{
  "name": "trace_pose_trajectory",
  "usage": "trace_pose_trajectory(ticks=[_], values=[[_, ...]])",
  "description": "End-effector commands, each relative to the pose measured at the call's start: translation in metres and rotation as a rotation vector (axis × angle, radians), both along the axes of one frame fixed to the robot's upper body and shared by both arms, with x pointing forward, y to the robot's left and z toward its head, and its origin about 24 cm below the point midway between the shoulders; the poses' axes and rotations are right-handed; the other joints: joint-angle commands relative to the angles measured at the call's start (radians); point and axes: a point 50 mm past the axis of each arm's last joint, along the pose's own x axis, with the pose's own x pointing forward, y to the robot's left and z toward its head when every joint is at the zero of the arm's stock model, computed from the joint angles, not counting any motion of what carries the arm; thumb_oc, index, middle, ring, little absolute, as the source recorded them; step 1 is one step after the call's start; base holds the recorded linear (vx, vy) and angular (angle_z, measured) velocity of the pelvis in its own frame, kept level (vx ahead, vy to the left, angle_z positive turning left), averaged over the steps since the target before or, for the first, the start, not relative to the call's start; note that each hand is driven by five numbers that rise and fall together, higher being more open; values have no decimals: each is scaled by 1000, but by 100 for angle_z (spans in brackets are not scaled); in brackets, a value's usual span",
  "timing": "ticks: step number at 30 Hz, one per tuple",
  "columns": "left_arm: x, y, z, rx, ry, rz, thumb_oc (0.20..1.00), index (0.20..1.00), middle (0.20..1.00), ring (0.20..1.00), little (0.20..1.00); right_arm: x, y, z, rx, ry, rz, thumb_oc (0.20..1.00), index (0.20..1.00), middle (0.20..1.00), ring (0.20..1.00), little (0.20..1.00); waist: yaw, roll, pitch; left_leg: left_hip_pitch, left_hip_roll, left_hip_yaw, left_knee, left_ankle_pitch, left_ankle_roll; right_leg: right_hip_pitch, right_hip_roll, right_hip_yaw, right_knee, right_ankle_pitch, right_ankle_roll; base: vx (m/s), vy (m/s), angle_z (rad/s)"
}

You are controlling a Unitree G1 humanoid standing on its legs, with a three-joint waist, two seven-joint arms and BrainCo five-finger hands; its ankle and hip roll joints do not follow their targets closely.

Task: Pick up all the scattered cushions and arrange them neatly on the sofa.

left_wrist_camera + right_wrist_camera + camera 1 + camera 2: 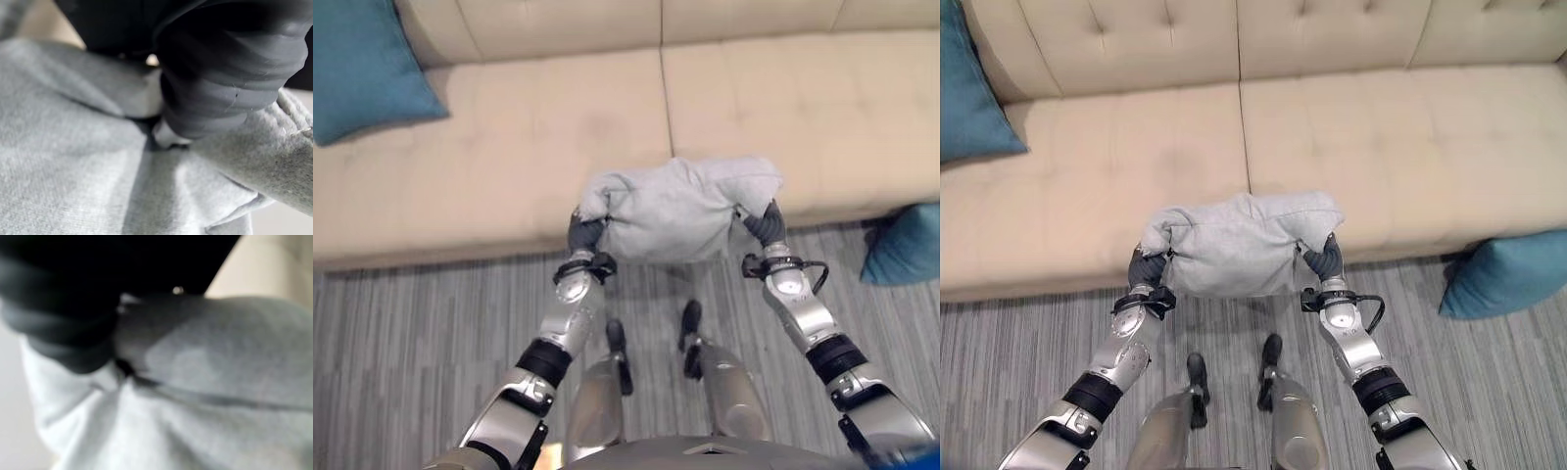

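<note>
Now grey cushion point(1239, 245), fingers gripping both ends

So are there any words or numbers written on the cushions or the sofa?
None: no words, numbers, labels or signs can be read anywhere.
Soft light grey fabric cushion, held between the left hand and right hand: plain.
Cream tufted sofa: plain.
Teal cushion on the sofa's left end: plain.
Teal cushion on the striped grey carpet: plain.
</note>
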Motion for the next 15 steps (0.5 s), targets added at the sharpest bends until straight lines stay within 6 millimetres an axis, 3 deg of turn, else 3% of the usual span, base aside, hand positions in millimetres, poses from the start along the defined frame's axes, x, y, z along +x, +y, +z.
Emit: trace_pose_trajectory(ticks=[1,3,8,9,11,13,15], values=[[-6,-52,31,12,-202,-261,200,200,200,200,200,-11,45,19,49,-132,219,200,200,200,200,200,-1,-8,-103,4,20,59,-37,138,-73,140,17,-12,-69,-59,104,228,100,14],[-10,-54,26,17,-185,-279,200,200,200,200,200,-15,40,16,65,-122,201,200,200,200,200,200,-2,-13,-139,8,20,120,-106,198,-73,196,23,-26,-115,-33,120,155,110,16],[-17,-48,15,3,-143,-258,200,200,200,200,200,-19,43,9,58,-95,212,200,200,200,200,200,9,-18,-172,108,-8,112,-154,157,-49,256,21,-10,-130,-29,141,193,132,-4],[-22,-46,7,-6,-111,-258,200,200,200,200,200,-22,41,5,72,-76,202,200,200,200,200,200,12,-17,-184,169,-30,118,-165,115,-21,277,-10,4,-53,-60,162,202,200,-17],[-22,-45,8,1,-112,-260,200,200,200,200,200,-22,41,6,70,-78,204,200,200,200,200,200,15,-14,-183,179,-38,122,-164,104,-8,266,-23,12,-4,-64,167,166,263,-5],[-24,-46,8,27,-116,-262,200,200,200,200,200,-23,45,3,63,-68,212,200,200,200,200,200,11,-15,-162,222,-72,130,-163,65,42,205,-77,42,246,13,219,130,323,-27],[-24,-44,8,28,-118,-258,200,200,200,200,200,-23,47,4,64,-71,219,200,200,200,200,200,11,-9,-158,232,-70,129,-168,62,53,173,-81,56,295,32,218,67,141,-18]])
